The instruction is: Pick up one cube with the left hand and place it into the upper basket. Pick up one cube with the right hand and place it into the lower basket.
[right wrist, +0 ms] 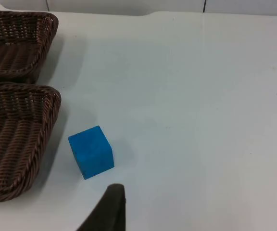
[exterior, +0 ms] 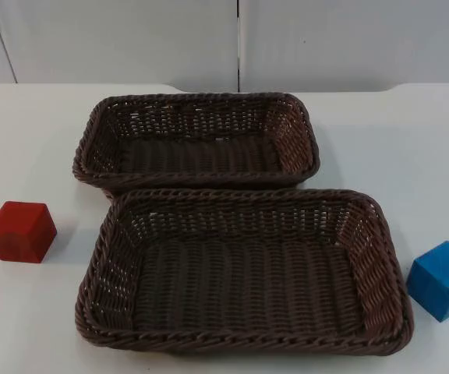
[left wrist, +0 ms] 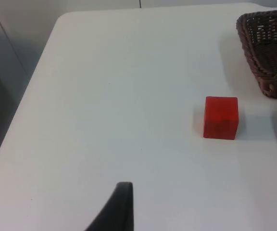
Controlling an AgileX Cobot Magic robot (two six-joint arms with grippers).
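Top view, going from the left: a red cube (exterior: 21,231) sits on my white table (exterior: 37,132), well apart from the baskets. It has flat faces and soft corners, and I see no writing on it. Next come two brown woven baskets, long with rounded corners and braided rims. The upper basket (exterior: 196,177) is nearer the grey wall (exterior: 115,39), and the lower basket (exterior: 244,340) is closer to the front. Their rims touch or nearly touch where they meet. Both have nothing inside. Last, on the far right, a blue cube (exterior: 442,280) sits on the table just beside the lower basket's right end. It is turned a bit, so a corner points forward. It has no label either.

My left wrist view looks over the smooth white table at the red cube (left wrist: 220,118), with a basket corner beyond it. One black fingertip of my left claw (left wrist: 115,209) hangs above the table, apart from the cube. I cannot tell if that claw is spread or pressed together.

My right wrist view has both basket ends and the blue cube (right wrist: 91,152) beside the lower one. My right claw (right wrist: 108,209) hovers high above the table, well away from the blue cube. I cannot tell its state either.
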